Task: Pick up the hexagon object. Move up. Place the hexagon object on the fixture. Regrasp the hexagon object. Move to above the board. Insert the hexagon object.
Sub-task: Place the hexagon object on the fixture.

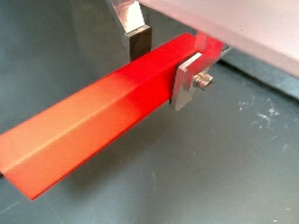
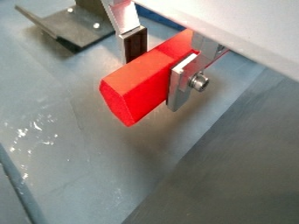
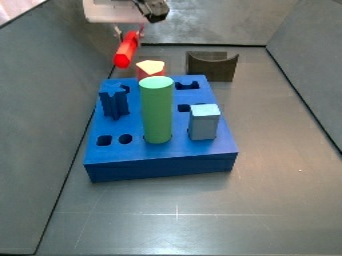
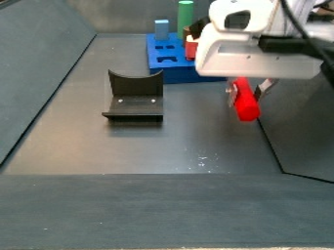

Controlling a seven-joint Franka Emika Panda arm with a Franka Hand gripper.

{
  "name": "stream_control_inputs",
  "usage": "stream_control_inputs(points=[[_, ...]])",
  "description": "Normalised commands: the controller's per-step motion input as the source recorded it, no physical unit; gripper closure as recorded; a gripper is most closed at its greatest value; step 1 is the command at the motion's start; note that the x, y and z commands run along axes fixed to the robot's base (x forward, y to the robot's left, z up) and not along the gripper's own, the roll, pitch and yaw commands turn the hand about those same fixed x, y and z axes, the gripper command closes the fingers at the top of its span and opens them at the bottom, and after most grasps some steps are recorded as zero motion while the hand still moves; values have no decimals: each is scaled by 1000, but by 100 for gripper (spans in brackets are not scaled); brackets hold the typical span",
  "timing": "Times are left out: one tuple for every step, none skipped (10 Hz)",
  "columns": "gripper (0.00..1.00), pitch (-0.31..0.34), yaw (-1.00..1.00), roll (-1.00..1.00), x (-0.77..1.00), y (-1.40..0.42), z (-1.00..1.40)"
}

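My gripper is shut on the hexagon object, a long bright red bar gripped near one end between the silver finger plates. Both wrist views show the bar sticking out sideways from the fingers. In both side views the gripper holds the bar off the floor, hanging below the hand. The dark fixture with its curved notch stands apart from the bar, on the floor. The blue board lies beyond the fixture and the bar.
A tall green cylinder, a grey-blue cube and a dark blue piece stand in the board. A short yellow-topped piece sits in it too. Grey walls enclose the floor. The fixture's base plate shows near the bar.
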Motion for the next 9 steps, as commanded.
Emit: stream_control_inputs(points=[[100, 0, 0, 0, 0, 0, 1000], [100, 1, -2, 6, -1, 1, 1000], [100, 13, -3, 7, -9, 2, 1000], [100, 21, -4, 11, -12, 3, 1000], [100, 33, -6, 15, -17, 6, 1000], [100, 41, -8, 19, -20, 8, 1000], [100, 43, -9, 24, -24, 9, 1000], [100, 48, -9, 29, -26, 12, 1000], [100, 52, -9, 33, -28, 15, 1000]])
